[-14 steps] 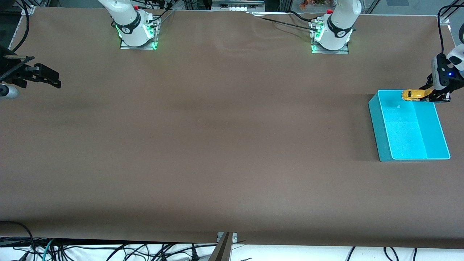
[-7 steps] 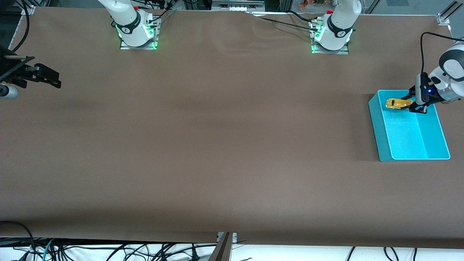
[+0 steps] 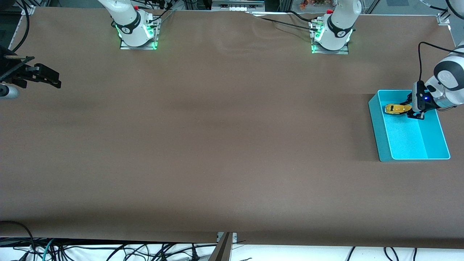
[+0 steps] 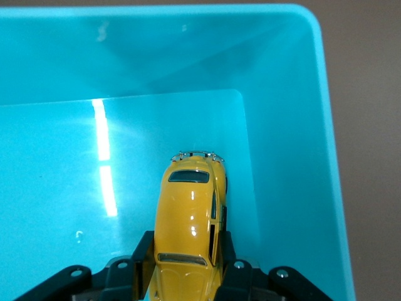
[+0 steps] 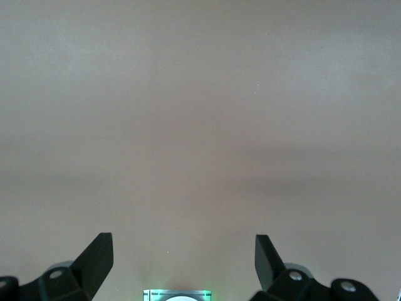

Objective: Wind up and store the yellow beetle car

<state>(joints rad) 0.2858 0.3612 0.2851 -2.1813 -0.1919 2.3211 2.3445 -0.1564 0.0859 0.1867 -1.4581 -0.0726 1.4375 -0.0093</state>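
Now left gripper (image 3: 406,110) clamped on yellow beetle car (image 3: 395,108), low inside turquoise bin (image 3: 378,127), right edge of frame. Risk: wound wheels spin on release, car shoots into bin wall, tips. Right gripper (image 3: 47,78) waits upper left, fingers spread, empty.

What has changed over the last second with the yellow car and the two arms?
The left gripper, shut on the yellow beetle car throughout, has carried it from above the turquoise bin's rim nearest the robot bases down into the bin. Nothing was let go. The bin has not moved, and the right gripper waits open at the right arm's end of the table, as before.
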